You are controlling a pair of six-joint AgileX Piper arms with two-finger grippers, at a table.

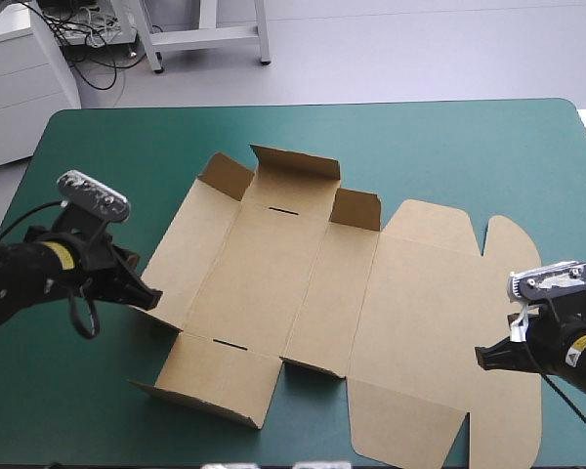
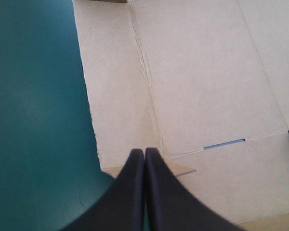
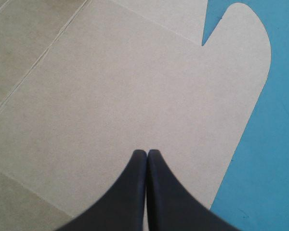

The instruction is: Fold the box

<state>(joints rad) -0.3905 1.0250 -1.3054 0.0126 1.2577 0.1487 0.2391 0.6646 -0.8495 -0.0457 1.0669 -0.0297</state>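
The brown box point(image 1: 303, 293) lies as a cut sheet in the middle of the teal-green table, mostly flat, with its far flaps point(image 1: 293, 174) and small corner tabs lifted a little. My left gripper point(image 1: 148, 298) is shut, its tips at the sheet's left side panel near the near-left corner; in the left wrist view the gripper point(image 2: 144, 153) points over that panel point(image 2: 120, 96), beside a slot point(image 2: 224, 143). My right gripper point(image 1: 486, 356) is shut and hovers over the rounded lid flap point(image 1: 513, 293); in the right wrist view the gripper point(image 3: 146, 154) sits above the flap point(image 3: 149, 86).
A white cabinet point(image 1: 20, 78) and a metal table frame point(image 1: 205, 34) stand beyond the far edge. Bare teal-green cover point(image 1: 68, 391) lies to the left of the box, and a strip along the far edge point(image 1: 420, 147).
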